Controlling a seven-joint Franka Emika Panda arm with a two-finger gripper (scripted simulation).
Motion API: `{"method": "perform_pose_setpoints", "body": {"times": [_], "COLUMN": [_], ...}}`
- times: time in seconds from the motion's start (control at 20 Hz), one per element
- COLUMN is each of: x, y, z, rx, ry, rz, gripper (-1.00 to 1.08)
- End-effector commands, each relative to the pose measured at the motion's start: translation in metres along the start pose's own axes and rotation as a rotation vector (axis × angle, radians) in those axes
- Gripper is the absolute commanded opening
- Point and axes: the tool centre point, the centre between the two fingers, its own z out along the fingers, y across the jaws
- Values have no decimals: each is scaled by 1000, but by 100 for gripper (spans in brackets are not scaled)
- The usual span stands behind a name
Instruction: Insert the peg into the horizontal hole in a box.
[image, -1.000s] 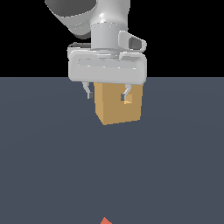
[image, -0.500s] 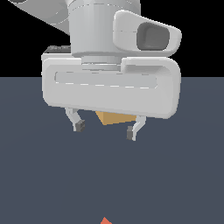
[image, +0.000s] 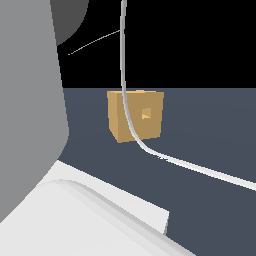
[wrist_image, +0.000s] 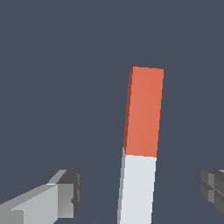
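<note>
Item 1, gripper (wrist_image: 140, 192): your wrist view shows the two fingers spread wide, one finger (wrist_image: 65, 192) on one side of the frame and the other at the opposite edge, only partly in shot. Nothing is between the pads in contact; the jaws hold nothing.

Item 2, peg (wrist_image: 141, 144): lies on the dark floor (wrist_image: 65, 65), in the gap between your fingers but apart from both. The orange-red half points away from the hand, the pale half runs toward it and out of frame. It sits closer to the middle of the gap than to either finger. You cannot see the peg in the exterior view.

Item 3, box (image: 136, 116): a tan cube resting on the floor, seen in the exterior view only, near the middle of the frame at the far edge of the floor. A thin pale edge of the arm's casing crosses in front of it.

Item 4, hole (image: 146, 114): small square opening in the face turned toward the exterior view's right; unoccupied.

Item 5, arm (image: 30, 125): large grey and white bodywork fills the exterior view's left and lower part, hiding the gripper there.
</note>
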Motion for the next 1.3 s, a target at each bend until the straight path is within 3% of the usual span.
{"method": "perform_pose_setpoints", "body": {"times": [0.0, 0.3, 1.25], "x": [-23, -47, -47], "y": [3, 5, 5], "z": [5, 10, 60], "rx": [-5, -8, -8], "ry": [1, 2, 3], "rz": [40, 82, 84], "gripper": [100, 100, 100]}}
